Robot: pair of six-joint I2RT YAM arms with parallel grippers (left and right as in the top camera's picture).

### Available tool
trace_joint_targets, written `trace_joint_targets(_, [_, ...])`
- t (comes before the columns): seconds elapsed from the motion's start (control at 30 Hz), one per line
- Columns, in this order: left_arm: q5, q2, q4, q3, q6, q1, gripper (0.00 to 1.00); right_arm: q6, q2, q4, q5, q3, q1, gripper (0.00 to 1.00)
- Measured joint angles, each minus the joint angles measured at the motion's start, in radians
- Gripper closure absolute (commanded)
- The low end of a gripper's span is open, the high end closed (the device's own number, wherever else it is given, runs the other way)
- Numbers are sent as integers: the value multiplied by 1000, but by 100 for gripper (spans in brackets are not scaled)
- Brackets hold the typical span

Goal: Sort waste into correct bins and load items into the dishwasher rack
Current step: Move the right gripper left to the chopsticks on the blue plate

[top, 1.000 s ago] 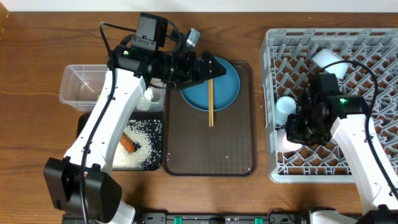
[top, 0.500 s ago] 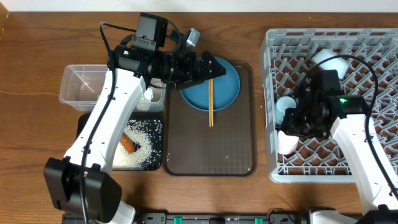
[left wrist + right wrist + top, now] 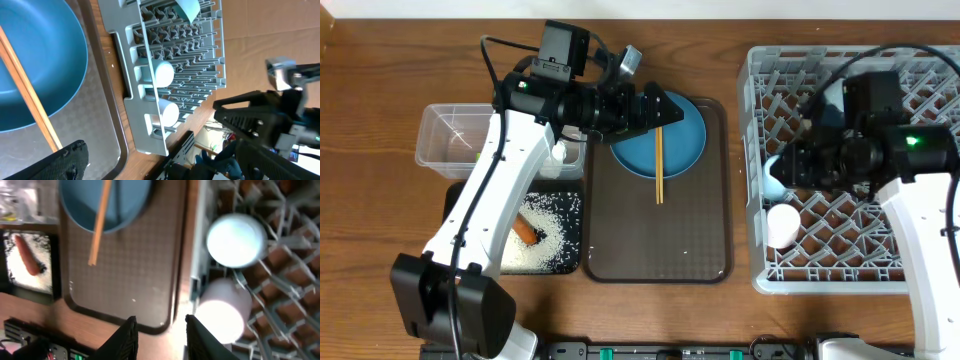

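Observation:
The blue plate (image 3: 682,150) lies at the back of the brown serving tray (image 3: 655,250), with the wooden chopsticks (image 3: 659,165) across it. My left gripper (image 3: 668,108) hovers open over the plate's back edge; both fingers show in the left wrist view (image 3: 65,162). The pinkish-white cup (image 3: 782,225) stands upside down in the grey rack (image 3: 756,120) at its front left, behind it the light-blue cup (image 3: 776,172). My right gripper (image 3: 800,166) is open and empty above the cups. The white bowl (image 3: 835,92) is partly hidden by the right arm.
The black tray (image 3: 450,205) at the front left holds rice grains (image 3: 552,240) and the orange carrot (image 3: 526,230). The clear tub (image 3: 445,140) stands behind it. The right wrist view shows the plate (image 3: 120,200), the chopsticks (image 3: 100,222) and the carrot (image 3: 27,255).
My right gripper has let go of the pinkish-white cup, which stays in the rack's front left, and has risen and moved back. The left arm has not moved.

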Motion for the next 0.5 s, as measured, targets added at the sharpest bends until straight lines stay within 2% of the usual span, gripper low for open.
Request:
trace_joint_targets(0.3, [0, 0, 61, 0, -5, 15, 4, 36, 0, 150, -23, -21, 160, 68])
trace_joint_targets(0.4, [-3, 0, 85, -1, -7, 76, 4, 65, 0, 225, -24, -52, 214, 67])
trace_joint_targets(0.5, [-6, 0, 90, -1, -8, 199, 3, 90, 5, 316, -24, -95, 275, 59])
